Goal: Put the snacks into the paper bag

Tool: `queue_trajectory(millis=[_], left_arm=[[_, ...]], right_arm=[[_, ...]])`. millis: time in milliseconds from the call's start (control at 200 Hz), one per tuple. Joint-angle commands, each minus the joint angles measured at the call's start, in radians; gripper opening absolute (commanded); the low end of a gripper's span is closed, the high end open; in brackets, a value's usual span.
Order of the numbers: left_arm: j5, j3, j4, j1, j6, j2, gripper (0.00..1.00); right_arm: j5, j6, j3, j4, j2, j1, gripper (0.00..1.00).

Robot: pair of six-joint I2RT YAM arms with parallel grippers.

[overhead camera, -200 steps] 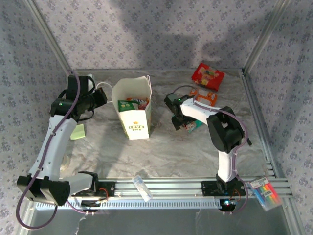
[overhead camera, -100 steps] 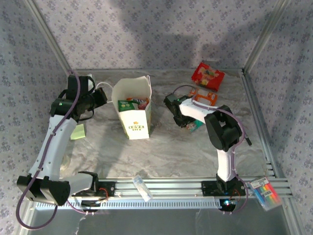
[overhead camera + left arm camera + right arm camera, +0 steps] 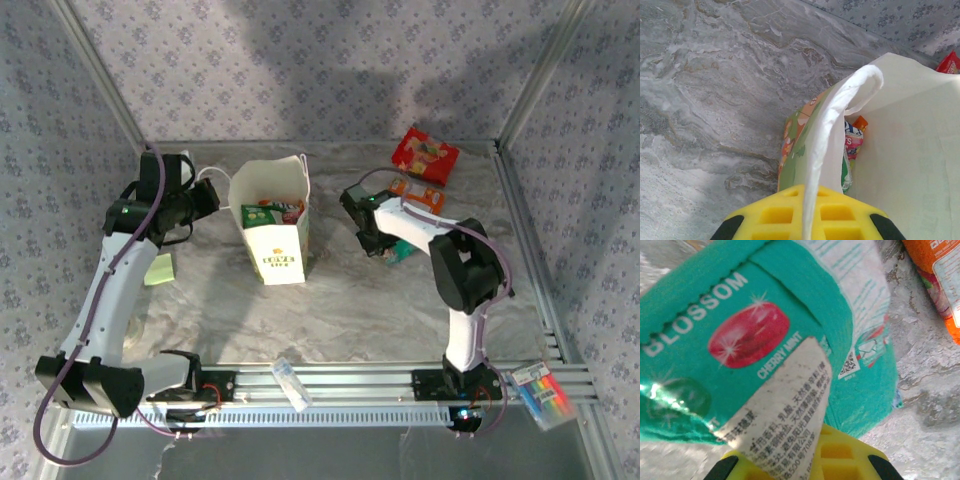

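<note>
The paper bag (image 3: 272, 238) stands upright and open at the middle left. My left gripper (image 3: 203, 196) is shut on its left handle; in the left wrist view the white handle (image 3: 832, 125) runs between the yellow pads of the left gripper (image 3: 807, 220). Green and red packets (image 3: 275, 211) lie inside the bag, and one also shows in the left wrist view as a packet (image 3: 853, 141). My right gripper (image 3: 373, 238) is shut on the teal packet (image 3: 399, 251), whose face (image 3: 765, 325) is close before the right gripper (image 3: 805, 460). An orange packet (image 3: 417, 195) lies just behind, and a red packet (image 3: 425, 153) lies at the back.
A clear plastic tube (image 3: 292, 383) rests on the front rail. A pack of coloured markers (image 3: 545, 393) lies at the front right corner. A yellow-green pad (image 3: 158, 268) sits beside the left arm. The orange packet (image 3: 940, 275) lies near the teal one.
My right gripper has shifted slightly back and right with the teal packet in it. The left arm and the bag have stayed still.
</note>
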Motion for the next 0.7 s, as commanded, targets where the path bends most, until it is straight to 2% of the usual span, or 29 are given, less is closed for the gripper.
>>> queue_trajectory(millis=[0, 225, 405, 595, 695], left_arm=[[-0.004, 0.034, 0.002, 0.006, 0.006, -0.004, 0.06], [0.003, 0.035, 0.005, 0.006, 0.002, -0.005, 0.06], [0.004, 0.038, 0.005, 0.004, 0.001, -0.003, 0.06], [0.008, 0.043, 0.008, 0.003, 0.001, 0.002, 0.06], [0.007, 0.043, 0.009, 0.001, 0.0, 0.005, 0.06]], right_arm=[[-0.141, 0.015, -0.019, 0.011, -0.104, -0.03, 0.07], [-0.431, -0.014, -0.088, 0.094, -0.26, -0.114, 0.08], [-0.809, -0.033, -0.161, 0.181, -0.392, -0.204, 0.09], [-0.915, -0.056, -0.161, 0.182, -0.474, -0.214, 0.1], [-1.026, -0.057, -0.169, 0.209, -0.518, -0.224, 0.11]])
